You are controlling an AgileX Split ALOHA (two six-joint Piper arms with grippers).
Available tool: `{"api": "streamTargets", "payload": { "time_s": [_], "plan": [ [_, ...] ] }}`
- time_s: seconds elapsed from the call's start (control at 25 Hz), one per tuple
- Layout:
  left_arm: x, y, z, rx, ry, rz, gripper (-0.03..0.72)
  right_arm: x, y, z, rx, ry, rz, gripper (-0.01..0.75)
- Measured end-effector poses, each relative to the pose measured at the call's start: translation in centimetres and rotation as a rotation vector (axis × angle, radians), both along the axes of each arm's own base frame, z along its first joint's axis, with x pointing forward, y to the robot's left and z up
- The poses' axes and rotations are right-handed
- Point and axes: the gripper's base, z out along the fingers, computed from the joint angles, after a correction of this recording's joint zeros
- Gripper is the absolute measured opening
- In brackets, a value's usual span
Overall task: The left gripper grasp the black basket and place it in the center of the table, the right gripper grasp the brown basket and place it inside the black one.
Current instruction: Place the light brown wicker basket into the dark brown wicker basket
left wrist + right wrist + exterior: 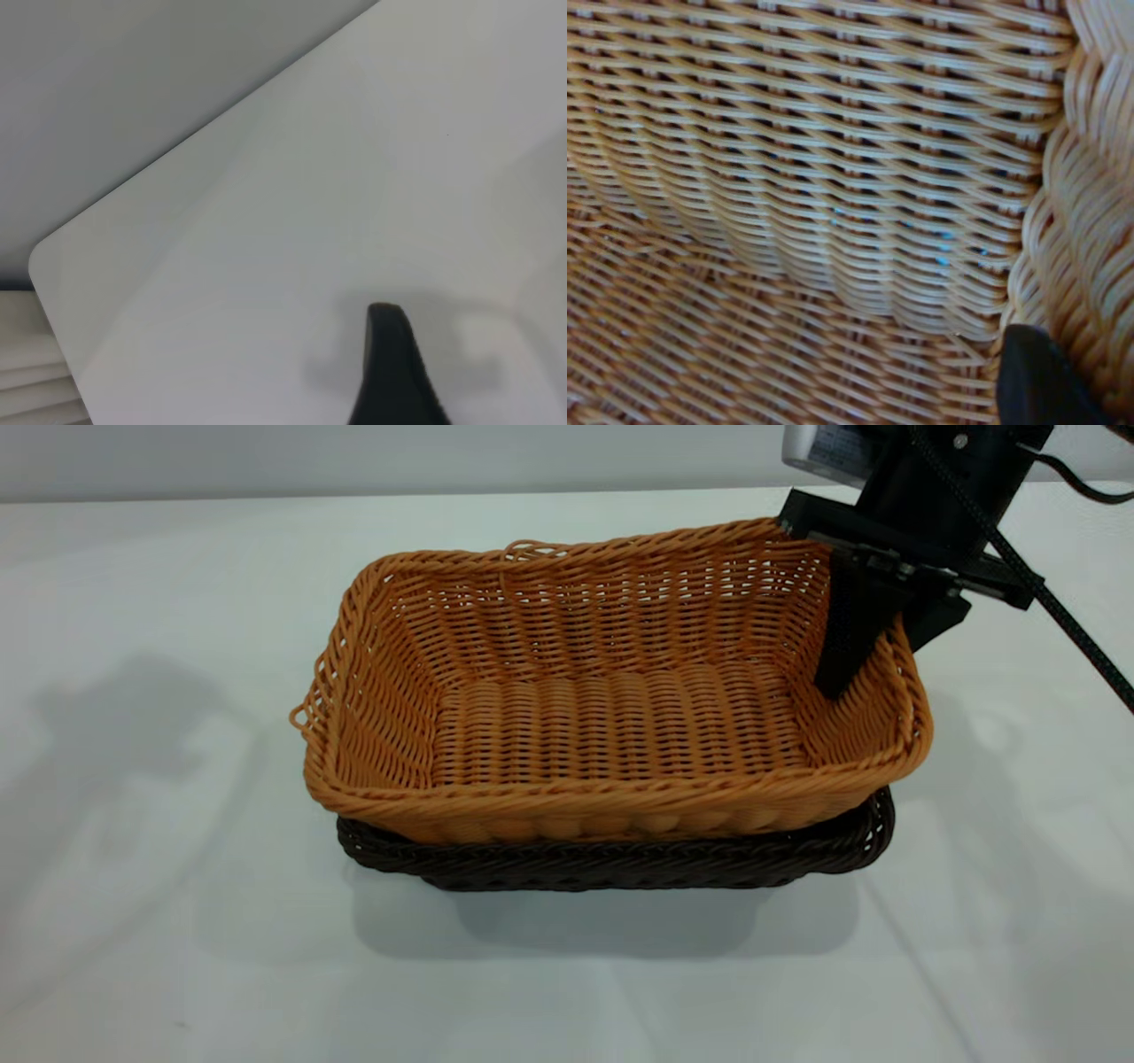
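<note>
The brown basket (pixel 620 717) sits nested in the black basket (pixel 620 864) at the middle of the table (pixel 159 886); only the black one's rim and lower wall show beneath it. My right gripper (pixel 890 638) comes down from the upper right and is shut on the brown basket's right-hand wall, one finger (pixel 846 638) inside and one outside. The right wrist view is filled by the brown basket's weave (pixel 797 195) and braided rim, with one fingertip (pixel 1036 381) against the rim. My left gripper (pixel 392 367) shows only as a dark tip over bare table (pixel 354 177), away from the baskets.
White tabletop lies on all sides of the baskets. The left wrist view shows a rounded table corner (pixel 40 257) with the floor beyond. The right arm's braided cable (pixel 1063 615) hangs at the far right.
</note>
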Motion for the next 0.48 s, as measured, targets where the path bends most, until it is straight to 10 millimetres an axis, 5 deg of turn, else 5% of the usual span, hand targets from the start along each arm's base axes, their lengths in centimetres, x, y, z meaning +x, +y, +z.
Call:
{"api": "streamTargets", "payload": {
  "time_s": [0.2,0.48],
  "plan": [
    [0.0,-0.01,0.0,-0.001,0.0,0.001,0.425,0.06,0.03,0.04,0.003,-0.003,-0.003,0.241],
    [-0.04,-0.05,-0.02,-0.008,0.005,0.001,0.425,-0.47,0.13,0.47,0.024,0.05,0.028,0.576]
  ]
}}
